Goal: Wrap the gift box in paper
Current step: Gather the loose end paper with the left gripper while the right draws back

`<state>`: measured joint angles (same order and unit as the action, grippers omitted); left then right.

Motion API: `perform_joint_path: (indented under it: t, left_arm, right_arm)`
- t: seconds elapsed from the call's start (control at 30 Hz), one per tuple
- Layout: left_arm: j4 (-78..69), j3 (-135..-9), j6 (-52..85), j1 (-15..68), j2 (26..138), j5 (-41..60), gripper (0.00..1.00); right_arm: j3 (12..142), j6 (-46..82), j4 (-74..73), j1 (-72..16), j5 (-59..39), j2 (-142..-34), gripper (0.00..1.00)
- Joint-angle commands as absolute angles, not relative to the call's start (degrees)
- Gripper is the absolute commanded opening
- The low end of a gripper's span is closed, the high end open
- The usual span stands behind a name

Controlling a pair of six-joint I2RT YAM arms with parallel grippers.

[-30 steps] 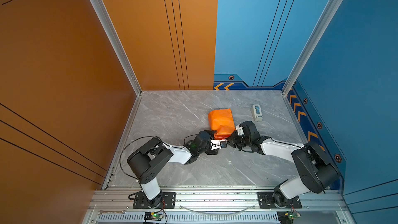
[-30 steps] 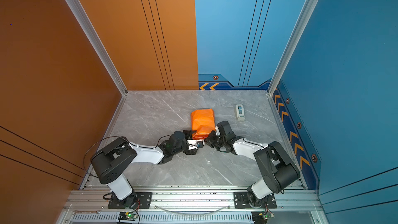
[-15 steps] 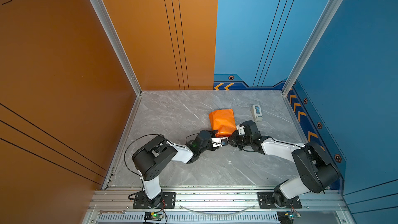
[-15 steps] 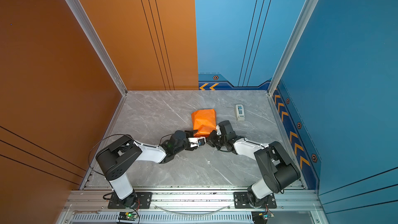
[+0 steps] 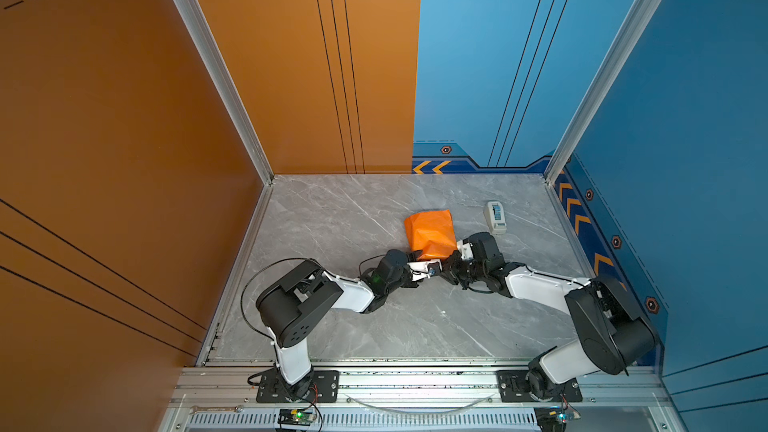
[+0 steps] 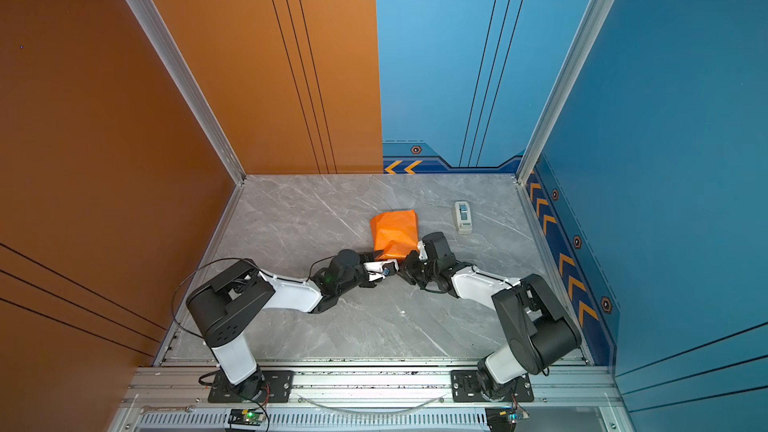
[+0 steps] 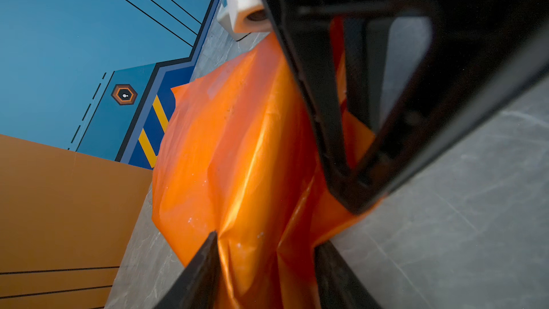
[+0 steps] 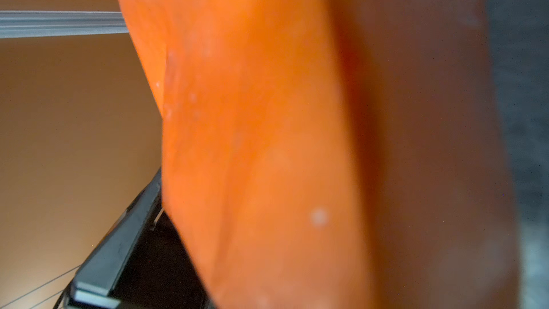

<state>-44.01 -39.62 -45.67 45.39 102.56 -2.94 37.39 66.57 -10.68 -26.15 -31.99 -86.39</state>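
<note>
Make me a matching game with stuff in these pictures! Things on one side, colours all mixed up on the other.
Things:
1. paper
2. tape dispenser
3. table
4. right wall

Colours:
A. blue
B. bright orange
C. white
D. grey with marble veins

Pairs: 1-B, 2-C, 3-D, 4-A

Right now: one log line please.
paper: bundled | box: hidden | left end effector: closing on paper's near edge | right end effector: at paper, grip unclear | tape dispenser: apart
</note>
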Motion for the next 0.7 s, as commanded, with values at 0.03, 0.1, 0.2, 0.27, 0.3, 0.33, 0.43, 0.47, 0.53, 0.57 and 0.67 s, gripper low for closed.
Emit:
perform_joint_path:
  t: [0.03, 0.1, 0.2, 0.27, 0.3, 0.33, 0.43, 0.47, 0.53, 0.57, 0.67]
  left_arm:
    - [-35.97, -39.47, -42.56, 44.89, 104.83, -2.33, 0.5]
    - [-35.48, -39.71, -42.37, 44.76, 104.95, -2.61, 0.49]
    - [-34.14, -40.59, -42.19, 44.76, 105.2, -2.71, 0.48]
    - [-33.4, -41.12, -41.95, 44.82, 105.25, -2.76, 0.47]
    - [-33.2, -41.3, -41.76, 44.73, 105.29, -2.8, 0.47]
    - [-32.84, -41.55, -41.62, 44.77, 105.29, -2.77, 0.46]
    - [-31.63, -42.2, -41.19, 44.8, 105.35, -3.03, 0.46]
    - [-31.26, -42.48, -41.13, 44.79, 105.42, -3.07, 0.45]
    - [-30.62, -42.95, -41.07, 44.81, 105.64, -3.25, 0.45]
    - [-30.27, -43.28, -40.97, 44.79, 105.8, -3.3, 0.45]
    - [-29.47, -43.85, -40.75, 44.73, 105.89, -3.34, 0.45]
  right_arm:
    - [37.15, 64.15, -7.44, -25.03, -32.1, -81.28, 0.29]
    - [36.36, 63.15, -5.61, -24.09, -32.08, -78.68, 0.33]
    - [35.03, 61.41, -2.02, -22.35, -32.17, -74.4, 0.35]
    - [33.97, 59.9, 1.86, -21.14, -30.91, -71.13, 0.36]
    - [33.25, 59.61, 3.41, -20.74, -29.97, -69.75, 0.36]
    - [32.72, 59.3, 5.28, -20.57, -28.83, -68.44, 0.36]
    - [31.26, 60.03, 7.31, -21.75, -26.76, -66.75, 0.31]
    - [30.9, 60.79, 6.83, -22.92, -25.87, -66.85, 0.28]
    - [30.7, 62.26, 4.81, -25.31, -24.26, -67.89, 0.23]
    - [30.78, 63.03, 3.3, -26.4, -23.38, -68.92, 0.19]
    - [31.73, 64.31, -0.7, -29.08, -21.23, -72.53, 0.13]
